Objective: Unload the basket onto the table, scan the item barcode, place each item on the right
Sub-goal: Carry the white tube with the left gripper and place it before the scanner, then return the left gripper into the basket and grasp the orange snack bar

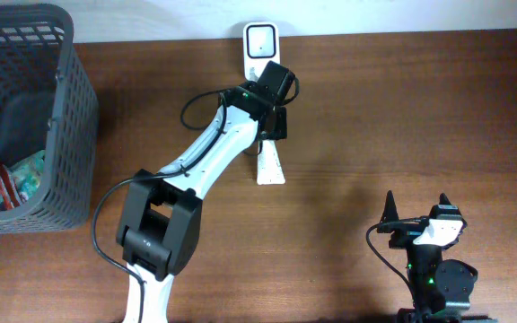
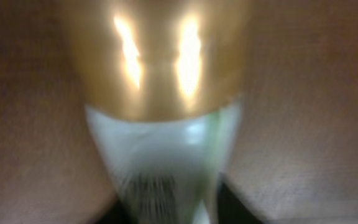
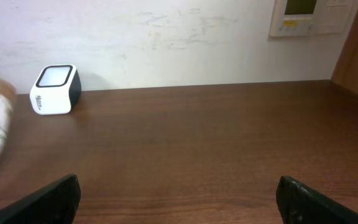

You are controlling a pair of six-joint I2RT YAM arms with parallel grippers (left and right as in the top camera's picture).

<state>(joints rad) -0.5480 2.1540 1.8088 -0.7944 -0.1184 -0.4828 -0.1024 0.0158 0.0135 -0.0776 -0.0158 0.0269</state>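
Observation:
The item is a white tube with a gold end point(image 1: 270, 167), in the air above the brown table, at the fingers of my left gripper point(image 1: 273, 133). The white barcode scanner point(image 1: 260, 43) stands at the table's far edge, right behind that gripper, and shows again as the scanner point(image 3: 56, 89) in the right wrist view. In the left wrist view the blurred tube point(image 2: 166, 155) fills the frame, with faint barcode lines near the bottom, between the dark jaws of the left gripper point(image 2: 173, 216); whether they still press on it is unclear. My right gripper point(image 3: 188, 202) stands open at the front right, its jaws around nothing.
A grey mesh basket point(image 1: 75, 135) holding packets stands at the left edge of the table. The right arm's gripper point(image 1: 416, 213) sits near the front right corner. A wall panel point(image 3: 306, 15) hangs behind the table.

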